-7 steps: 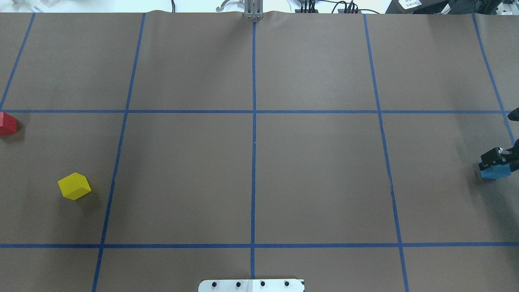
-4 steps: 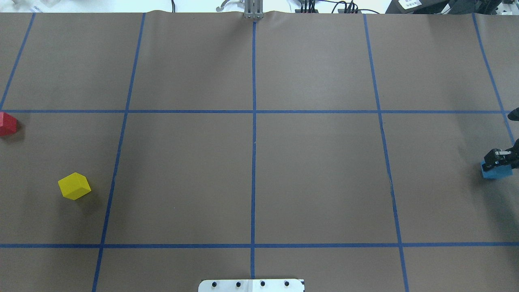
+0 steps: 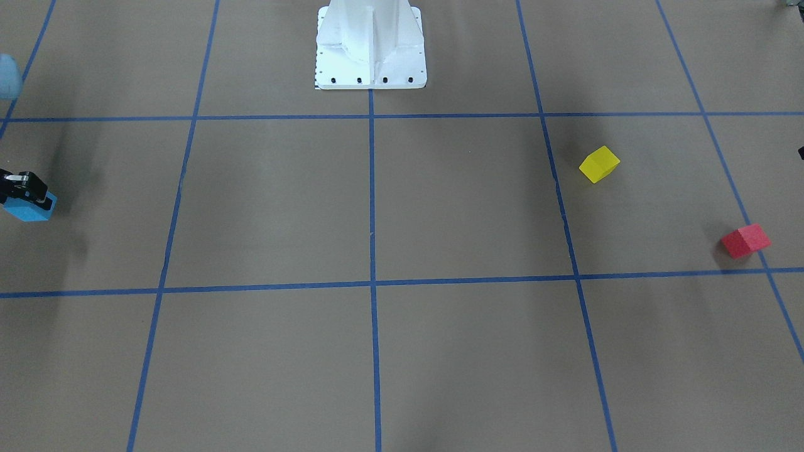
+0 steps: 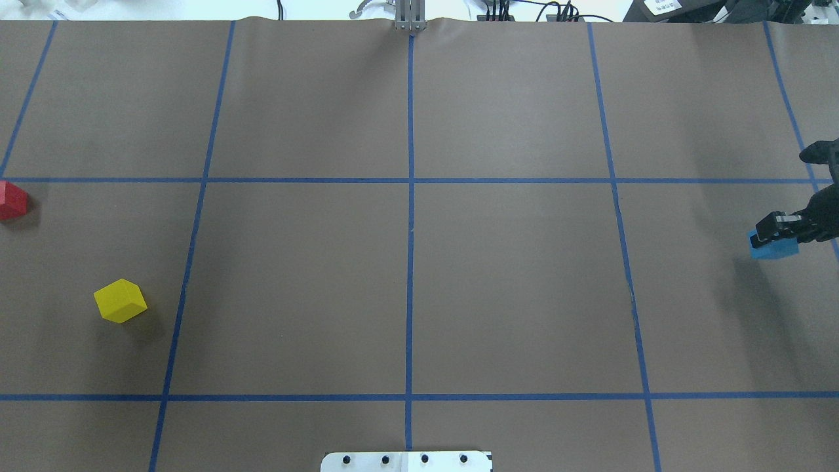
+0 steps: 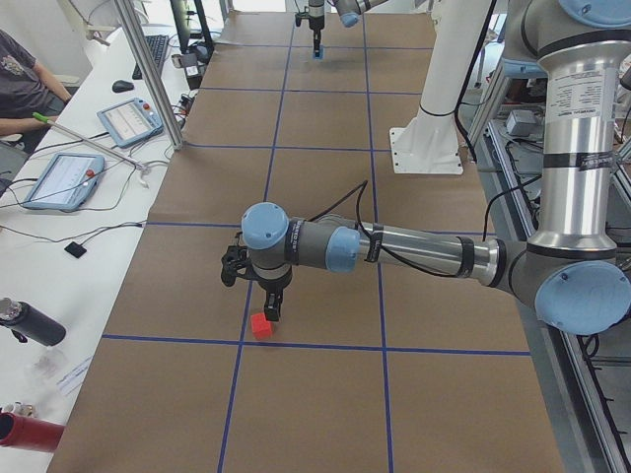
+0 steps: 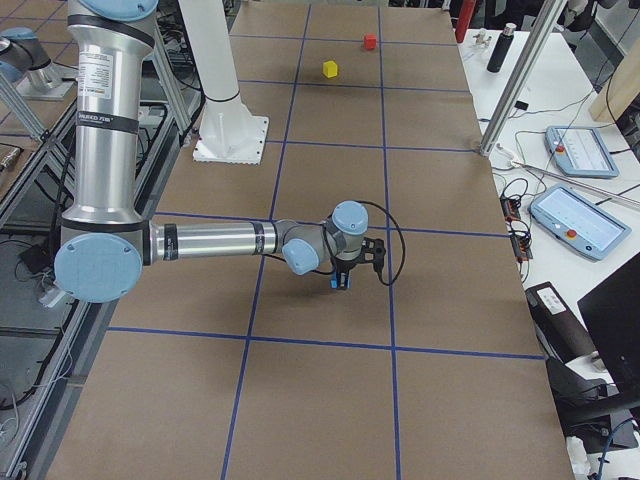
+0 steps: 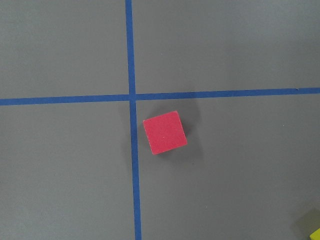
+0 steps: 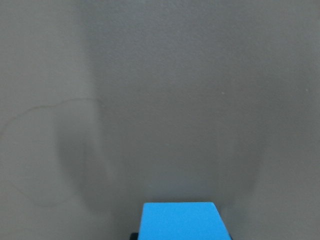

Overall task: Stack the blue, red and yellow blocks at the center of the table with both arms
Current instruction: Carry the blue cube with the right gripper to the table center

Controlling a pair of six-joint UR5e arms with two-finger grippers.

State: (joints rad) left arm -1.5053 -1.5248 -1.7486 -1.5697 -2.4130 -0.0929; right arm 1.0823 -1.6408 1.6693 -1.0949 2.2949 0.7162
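My right gripper (image 4: 777, 229) is shut on the blue block (image 4: 773, 248) at the table's far right and holds it above the paper; the block also fills the bottom of the right wrist view (image 8: 182, 221). The red block (image 4: 12, 200) lies at the far left edge, next to a tape crossing (image 7: 132, 96). The yellow block (image 4: 120, 300) lies nearer the robot, also on the left. My left gripper (image 5: 273, 313) hangs just above the red block (image 5: 260, 325) in the exterior left view; I cannot tell whether it is open or shut.
Brown paper with a blue tape grid covers the table (image 4: 511, 282). The white robot base plate (image 4: 406, 461) sits at the near middle edge. Tablets and cables lie on a side bench (image 6: 580, 215) beyond the table's far edge.
My right gripper has risen with the blue block and carried it away from the robot and a little toward the table's middle. The red and yellow blocks have not moved.
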